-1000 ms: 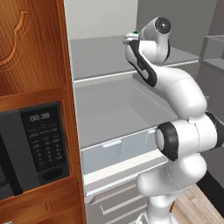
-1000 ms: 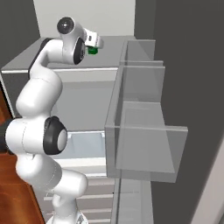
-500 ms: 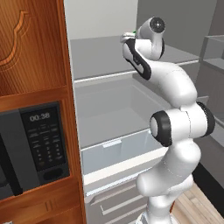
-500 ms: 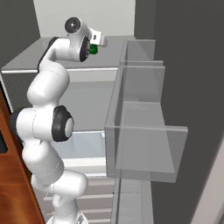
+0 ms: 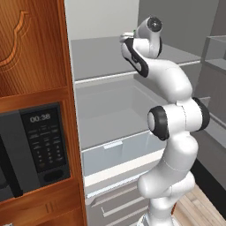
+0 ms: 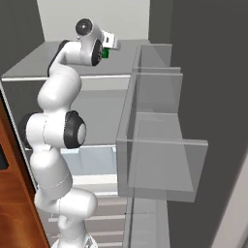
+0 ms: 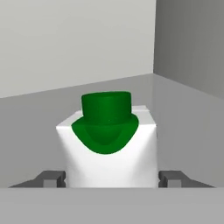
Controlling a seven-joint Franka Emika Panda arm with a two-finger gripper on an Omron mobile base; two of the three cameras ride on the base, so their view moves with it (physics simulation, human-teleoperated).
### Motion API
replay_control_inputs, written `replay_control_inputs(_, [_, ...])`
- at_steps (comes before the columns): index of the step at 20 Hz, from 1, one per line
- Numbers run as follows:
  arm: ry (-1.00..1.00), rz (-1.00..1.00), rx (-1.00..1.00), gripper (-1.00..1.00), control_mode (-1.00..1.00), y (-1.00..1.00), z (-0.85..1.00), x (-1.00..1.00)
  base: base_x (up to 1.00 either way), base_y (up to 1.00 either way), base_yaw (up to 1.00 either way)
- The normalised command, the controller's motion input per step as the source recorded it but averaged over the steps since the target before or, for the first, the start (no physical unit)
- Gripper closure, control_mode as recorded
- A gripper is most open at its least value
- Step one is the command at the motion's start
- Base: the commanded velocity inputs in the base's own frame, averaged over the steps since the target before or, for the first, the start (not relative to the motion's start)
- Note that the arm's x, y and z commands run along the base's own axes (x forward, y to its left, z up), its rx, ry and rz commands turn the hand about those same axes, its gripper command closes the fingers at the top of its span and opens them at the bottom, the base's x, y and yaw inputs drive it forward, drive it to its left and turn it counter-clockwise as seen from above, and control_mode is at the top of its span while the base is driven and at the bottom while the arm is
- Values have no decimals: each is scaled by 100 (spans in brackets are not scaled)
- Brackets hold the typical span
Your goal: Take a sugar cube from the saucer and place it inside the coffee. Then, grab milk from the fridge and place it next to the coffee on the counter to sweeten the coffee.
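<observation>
Milk carton [image 7: 111,148], white with a green cap, stands on the fridge's upper shelf [image 5: 101,57] directly between the gripper's [image 7: 111,178] two fingertips [image 7: 51,178]; both tips sit just beside its sides, whether gripping or apart I cannot tell.

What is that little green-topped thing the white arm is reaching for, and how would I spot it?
Look into the open fridge, beside the wooden cabinet with the black microwave, and follow its top shelf to the arm's tip. There, between the two dark fingertips of the gripper, stands the milk: a small white carton. Its round dark-green cap sets it apart from the pale grey around it.
</observation>
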Motion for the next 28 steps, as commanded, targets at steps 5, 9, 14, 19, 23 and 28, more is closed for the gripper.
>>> replay_control_inputs(5, [0,0,0,100,-100,0,-1,-2,0,0,0])
replay_control_inputs(9, [-8,0,0,100,-100,0,0,-54,0,0,0])
replay_control_inputs(14, [-30,0,0,100,-100,0,0,-99,0,0,0])
replay_control_inputs(19, [-38,0,2,100,-100,0,19,-100,0,0,0])
replay_control_inputs(23, [-4,0,10,100,-100,0,43,-100,0,0,0])
replay_control_inputs(28, [13,0,3,100,-100,0,11,-100,0,0,0])
